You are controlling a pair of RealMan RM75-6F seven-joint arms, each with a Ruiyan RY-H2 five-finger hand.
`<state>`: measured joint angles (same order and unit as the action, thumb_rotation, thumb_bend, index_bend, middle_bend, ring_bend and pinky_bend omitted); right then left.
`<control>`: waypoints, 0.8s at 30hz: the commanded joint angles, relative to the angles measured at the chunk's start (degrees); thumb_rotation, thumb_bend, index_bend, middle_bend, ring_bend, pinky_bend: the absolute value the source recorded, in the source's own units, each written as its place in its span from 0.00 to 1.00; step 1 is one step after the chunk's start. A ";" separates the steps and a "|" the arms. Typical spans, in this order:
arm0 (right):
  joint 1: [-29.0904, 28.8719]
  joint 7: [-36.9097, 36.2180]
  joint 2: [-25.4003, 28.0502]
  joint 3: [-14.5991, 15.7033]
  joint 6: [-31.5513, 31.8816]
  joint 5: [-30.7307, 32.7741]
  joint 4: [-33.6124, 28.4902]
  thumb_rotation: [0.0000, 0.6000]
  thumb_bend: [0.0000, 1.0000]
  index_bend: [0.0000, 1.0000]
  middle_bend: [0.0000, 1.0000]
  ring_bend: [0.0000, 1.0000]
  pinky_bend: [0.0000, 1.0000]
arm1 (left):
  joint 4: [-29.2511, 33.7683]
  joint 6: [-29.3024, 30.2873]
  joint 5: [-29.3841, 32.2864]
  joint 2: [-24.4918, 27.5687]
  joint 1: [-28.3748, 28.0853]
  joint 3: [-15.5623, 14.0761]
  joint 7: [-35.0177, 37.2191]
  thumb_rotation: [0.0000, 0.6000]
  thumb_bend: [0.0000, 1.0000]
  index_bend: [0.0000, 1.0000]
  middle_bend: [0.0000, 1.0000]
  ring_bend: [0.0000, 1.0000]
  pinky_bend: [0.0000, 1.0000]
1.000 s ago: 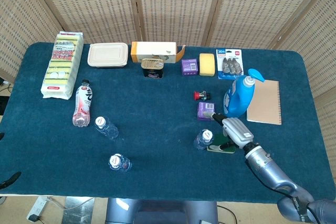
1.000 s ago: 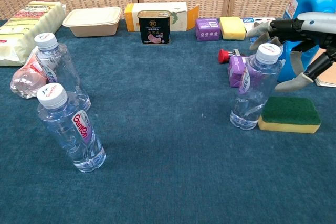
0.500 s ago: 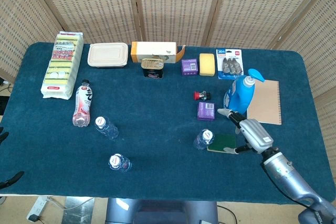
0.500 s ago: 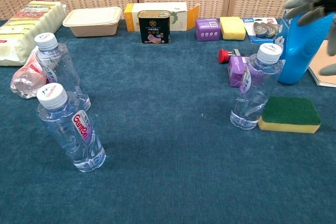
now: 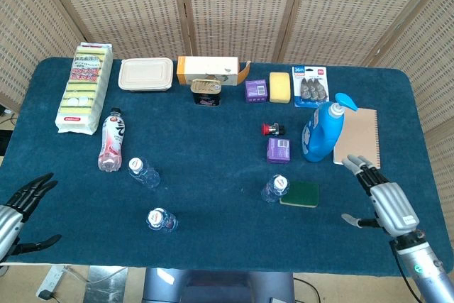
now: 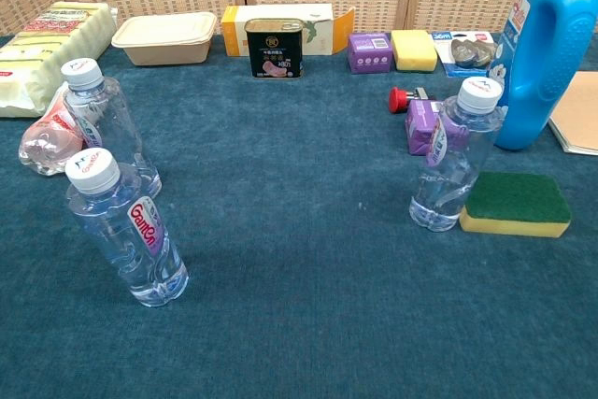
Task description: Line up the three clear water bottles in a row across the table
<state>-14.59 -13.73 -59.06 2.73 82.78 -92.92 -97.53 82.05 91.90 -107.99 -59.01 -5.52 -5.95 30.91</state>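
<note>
Three clear water bottles stand upright on the blue table. One bottle point(image 5: 274, 189) point(image 6: 457, 157) is right of centre, beside a green sponge point(image 5: 299, 194) point(image 6: 517, 204). Another bottle point(image 5: 144, 173) point(image 6: 105, 127) stands at the left. The third bottle point(image 5: 162, 221) point(image 6: 125, 230) is nearest the front edge. My right hand point(image 5: 383, 202) hovers open at the front right, well apart from the bottles, fingers spread. At the front left corner my left hand point(image 5: 20, 207) is open too. Neither hand shows in the chest view.
A pink drink bottle point(image 5: 111, 141) lies left of the bottles. A blue detergent bottle point(image 5: 323, 129), notebook point(image 5: 358, 138), purple box point(image 5: 278, 150) and red knob point(image 5: 269, 129) are at the right. Along the back are sponge packs point(image 5: 85, 87), a lidded container point(image 5: 145, 74), carton point(image 5: 208, 70) and can point(image 5: 206, 92).
My right hand has drawn back from beside the right bottle toward the front right edge and left the chest view. My left hand has come into the head view at the front left corner.
</note>
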 commanded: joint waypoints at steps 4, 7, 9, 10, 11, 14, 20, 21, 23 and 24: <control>5.64 -0.87 -0.37 2.46 6.17 -2.33 1.89 1.00 0.03 0.07 0.06 0.05 0.28 | -2.93 -2.04 -5.02 -2.17 -3.46 -2.93 3.38 1.00 0.14 0.00 0.00 0.00 0.10; 6.88 -2.50 -0.33 3.09 7.67 -3.52 2.41 1.00 0.03 0.07 0.06 0.05 0.28 | -2.49 -3.39 -6.10 -3.45 -4.52 -3.65 2.60 1.00 0.14 0.00 0.00 0.00 0.10; 7.45 -4.09 -0.33 3.34 8.55 -4.42 2.92 1.00 0.03 0.07 0.06 0.05 0.28 | -1.91 -4.11 -6.17 -4.54 -4.97 -3.87 1.88 1.00 0.14 0.00 0.00 0.00 0.10; 7.70 -4.52 -0.35 3.39 8.94 -4.79 3.28 1.00 0.03 0.07 0.06 0.05 0.28 | -1.58 -4.40 -6.10 -5.08 -5.17 -3.94 1.65 1.00 0.14 0.00 0.00 0.00 0.10; 7.90 -4.79 -0.40 3.38 9.27 -5.09 3.62 1.00 0.03 0.07 0.06 0.05 0.28 | -1.35 -4.67 -6.03 -5.59 -5.37 -4.00 1.45 1.00 0.14 0.00 0.00 0.00 0.10; 8.64 -6.83 -0.06 3.54 10.53 -6.06 4.77 1.00 0.03 0.07 0.06 0.05 0.28 | -0.56 -6.21 -5.58 -8.85 -6.41 -3.79 1.18 1.00 0.14 0.00 0.00 0.00 0.10; 9.66 -9.38 0.85 3.54 12.30 -7.26 5.51 1.00 0.03 0.07 0.05 0.05 0.28 | -0.27 -8.76 -3.91 -14.00 -8.40 -2.96 0.86 1.00 0.14 0.00 0.00 0.00 0.10; 9.83 -9.97 0.98 3.55 12.65 -7.46 5.66 1.00 0.03 0.07 0.05 0.05 0.28 | -0.40 -9.51 -3.43 -15.11 -8.90 -2.76 1.36 1.00 0.14 0.00 0.00 0.00 0.10; 10.08 -10.93 1.13 3.44 13.11 -7.69 5.97 1.00 0.03 0.07 0.05 0.05 0.28 | -1.01 -10.46 -2.65 -17.15 -9.85 -2.53 3.01 1.00 0.14 0.00 0.00 0.00 0.10; 10.19 -11.37 1.20 3.42 13.26 -7.85 6.15 1.00 0.03 0.07 0.05 0.05 0.28 | -1.61 -10.74 -2.28 -18.39 -10.36 -2.37 4.18 1.00 0.13 0.00 0.00 0.00 0.10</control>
<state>-4.62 -24.68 -58.02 6.20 95.75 -100.54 -91.63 81.21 82.24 -111.25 -75.36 -14.70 -8.76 33.27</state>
